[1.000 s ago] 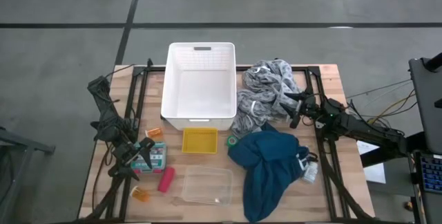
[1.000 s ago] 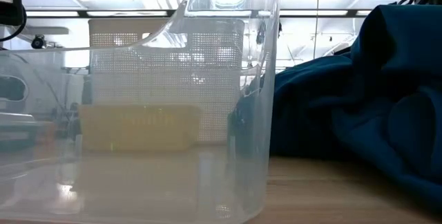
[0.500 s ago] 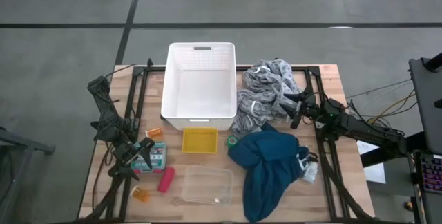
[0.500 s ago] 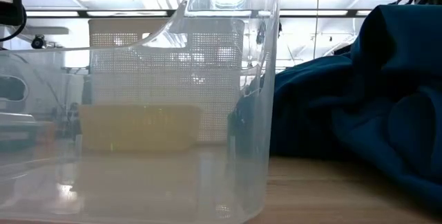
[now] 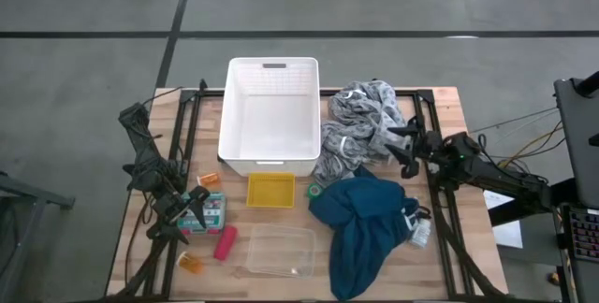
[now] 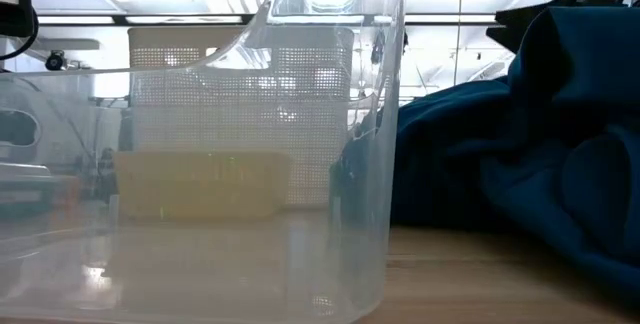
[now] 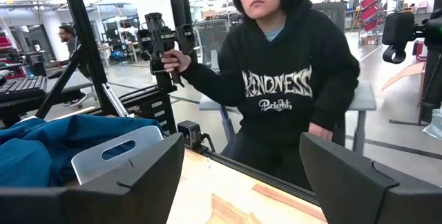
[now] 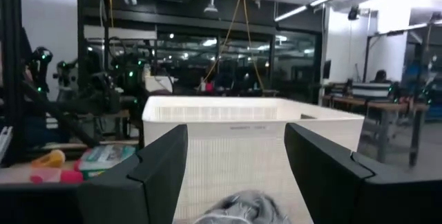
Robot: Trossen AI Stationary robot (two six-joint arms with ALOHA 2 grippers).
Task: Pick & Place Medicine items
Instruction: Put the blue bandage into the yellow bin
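Observation:
The medicine items lie at the table's near left: a white labelled box (image 5: 210,211), a pink-red cylinder (image 5: 226,243), two orange pill bottles (image 5: 191,264) (image 5: 211,180). A dark green roll (image 5: 315,191) lies against the teal cloth's far edge. My left gripper (image 5: 190,211) (image 7: 242,148) stands open and level beside the box, with nothing between its fingers. My right gripper (image 5: 400,146) (image 8: 235,141) is open at the right edge of the grey patterned cloth (image 5: 360,130), pointing toward the white basket (image 8: 252,124), and holds nothing.
The white basket (image 5: 269,116) stands at the far middle, with a yellow tray (image 5: 270,191) and a clear tub (image 5: 279,252) nearer. The teal cloth (image 5: 365,223) lies heaped at the near right, a small white item (image 5: 420,233) at its edge. A person (image 7: 283,79) sits at the table's near side.
My right gripper has tipped its fingers upward and risen a little beside the grey patterned cloth, its opening unchanged. The items have not moved.

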